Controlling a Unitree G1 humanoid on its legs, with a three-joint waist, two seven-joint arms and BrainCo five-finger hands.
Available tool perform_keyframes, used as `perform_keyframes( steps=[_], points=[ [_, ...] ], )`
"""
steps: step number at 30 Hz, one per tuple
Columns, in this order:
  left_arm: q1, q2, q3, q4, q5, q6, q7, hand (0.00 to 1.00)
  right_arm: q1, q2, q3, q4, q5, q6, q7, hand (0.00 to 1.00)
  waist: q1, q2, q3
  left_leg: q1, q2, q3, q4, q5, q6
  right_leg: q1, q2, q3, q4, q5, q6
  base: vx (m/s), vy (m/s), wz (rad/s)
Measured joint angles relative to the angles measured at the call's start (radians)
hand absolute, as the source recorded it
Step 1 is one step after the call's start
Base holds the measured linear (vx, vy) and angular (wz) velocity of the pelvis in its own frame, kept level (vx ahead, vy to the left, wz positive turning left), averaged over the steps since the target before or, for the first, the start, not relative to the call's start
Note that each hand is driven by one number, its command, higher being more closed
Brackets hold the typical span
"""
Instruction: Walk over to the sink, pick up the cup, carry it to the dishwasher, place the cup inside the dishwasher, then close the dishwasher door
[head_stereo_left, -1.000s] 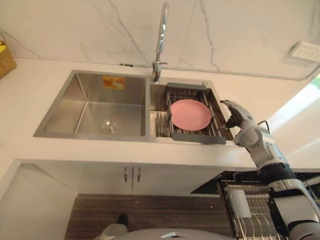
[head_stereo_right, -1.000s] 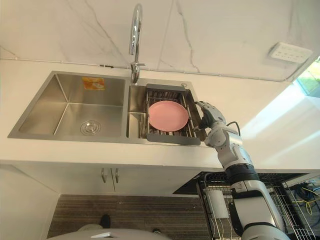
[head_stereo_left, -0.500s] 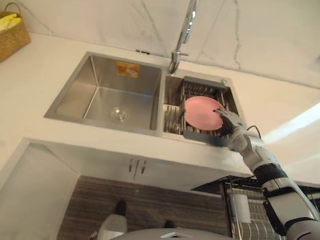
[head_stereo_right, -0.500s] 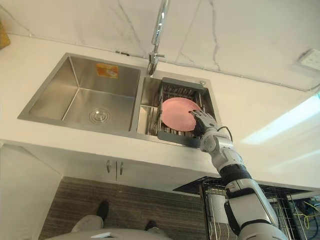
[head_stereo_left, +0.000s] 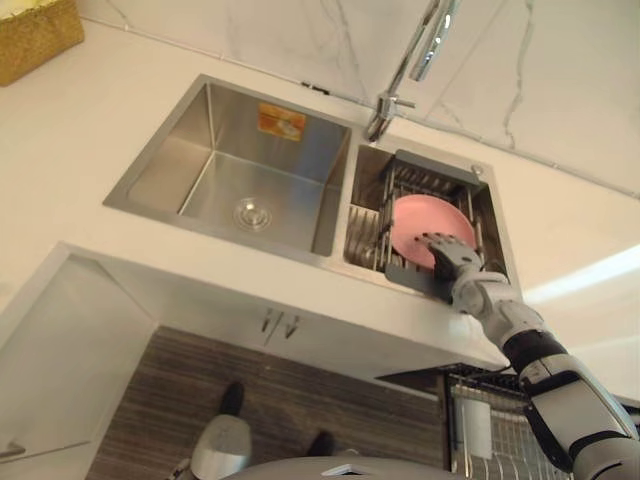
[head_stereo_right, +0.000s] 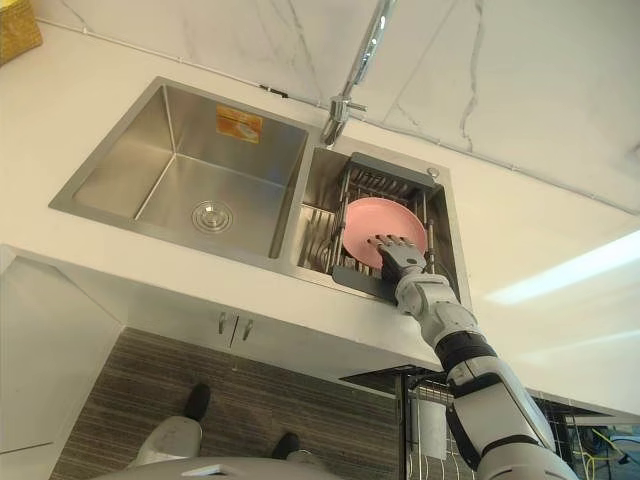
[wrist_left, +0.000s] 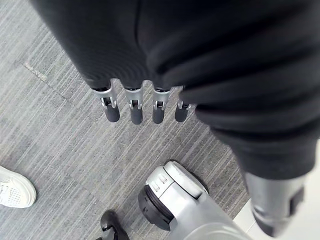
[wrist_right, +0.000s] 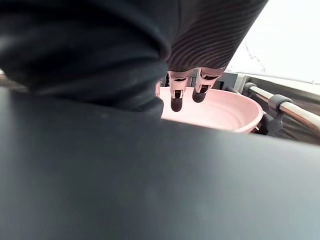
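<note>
No writing could be read anywhere. An orange-and-yellow sticker (head_stereo_left: 281, 121) sat on the back wall of the left basin of the sink (head_stereo_left: 165, 160), but its print was too small to make out.

The left hand (wrist_left: 136, 112) hangs with fingers straight above the grey striped floor (wrist_left: 60, 145) — a person's white shoe (wrist_left: 15, 187) lies near

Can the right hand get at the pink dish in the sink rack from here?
Probably yes. The right hand hangs open over the near rim of the dish, with nothing between them. The bars of the rack run beside the dish and leave its top free.
</note>
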Motion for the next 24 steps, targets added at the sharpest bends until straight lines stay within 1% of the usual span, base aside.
perform_keyframes(
  steps=[6, 11, 14, 15, 18, 19, 21, 22, 23, 24],
  points=[
    [0.0, 0.004, -0.001, 0.001, 0.001, -0.005, -0.002, 0.0, -0.002, -0.005, 0.027, 0.01, 0.006, -0.011, 0.0, 0.0, 0.014, -0.016, 0.009, -0.012, 0.0, -0.009, 0.0, 0.004, -0.001, -0.005, 0.001, -0.009, -0.001, 0.0, 0.0, -0.01, 0.0, 0.05],
    [-0.001, 0.005, -0.009, 0.001, 0.004, -0.02, -0.002, 0.0, -0.031, -0.005, 0.042, 0.043, 0.021, -0.011, -0.004, 0.0, 0.023, -0.017, 0.019, -0.014, -0.001, -0.009, -0.005, 0.004, -0.002, -0.005, 0.001, -0.018, -0.002, 0.0, 0.0, -0.01, 0.0, 0.01],
    [-0.012, 0.007, -0.014, 0.006, 0.019, -0.025, -0.003, 0.0, -0.053, -0.012, 0.042, 0.043, 0.046, -0.01, -0.023, 0.0, 0.027, -0.02, 0.036, -0.029, 0.002, -0.008, -0.005, 0.008, -0.005, -0.019, 0.001, -0.021, 0.0, 0.0, 0.0, -0.03, 0.001, 0.03],
    [-0.024, 0.008, -0.019, 0.016, 0.043, -0.032, -0.003, 0.0, -0.063, -0.022, 0.042, 0.046, 0.05, -0.01, -0.029, 0.0, 0.031, -0.022, 0.042, -0.037, 0.003, -0.008, -0.005, 0.012, -0.005, -0.022, 0.002, -0.023, 0.002, 0.001, -0.001, -0.01, 0.0, 0.05],
    [-0.031, 0.01, -0.02, 0.017, 0.063, -0.049, -0.002, 0.0, -0.081, -0.026, 0.041, 0.047, 0.057, -0.008, -0.053, 0.0, 0.034, -0.02, 0.059, -0.046, 0.004, -0.008, -0.005, 0.014, -0.006, -0.034, 0.003, -0.024, 0.004, 0.002, -0.002, 0.0, 0.0, 0.01],
    [-0.039, 0.013, -0.022, 0.017, 0.064, -0.054, 0.001, 0.0, -0.093, -0.027, 0.038, 0.053, 0.059, -0.003, -0.073, 0.0, 0.038, -0.023, 0.062, -0.051, 0.005, -0.008, -0.005, 0.016, -0.006, -0.04, 0.003, -0.024, 0.007, 0.002, -0.002, 0.0, 0.0, 0.0],
    [-0.054, 0.018, -0.028, 0.017, 0.064, -0.061, 0.002, 0.0, -0.125, -0.028, 0.034, 0.076, 0.064, 0.013, -0.102, 0.0, 0.043, -0.016, 0.071, -0.07, 0.007, -0.008, -0.003, 0.021, -0.008, -0.059, 0.004, -0.024, 0.013, 0.003, -0.004, 0.0, 0.0, 0.0],
    [-0.061, 0.019, -0.03, 0.017, 0.064, -0.064, 0.003, 0.0, -0.136, -0.031, 0.03, 0.079, 0.072, 0.018, -0.108, 0.0, 0.047, -0.02, 0.073, -0.074, 0.008, -0.008, 0.0, 0.022, -0.008, -0.062, 0.005, -0.025, 0.012, 0.004, -0.006, 0.0, 0.0, 0.0],
    [-0.068, 0.02, -0.03, 0.017, 0.063, -0.071, 0.004, 0.0, -0.152, -0.035, 0.03, 0.081, 0.083, 0.031, -0.12, 0.0, 0.051, -0.011, 0.084, -0.082, 0.009, -0.008, 0.0, 0.024, -0.009, -0.07, 0.006, -0.025, 0.013, 0.005, -0.007, 0.0, 0.0, 0.0],
    [-0.072, 0.021, -0.031, 0.016, 0.063, -0.077, 0.005, 0.0, -0.168, -0.04, 0.028, 0.081, 0.091, 0.038, -0.14, 0.0, 0.054, -0.011, 0.085, -0.095, 0.011, -0.008, 0.0, 0.026, -0.01, -0.084, 0.007, -0.025, 0.014, 0.007, -0.009, 0.0, 0.0, 0.0]
  ],
)
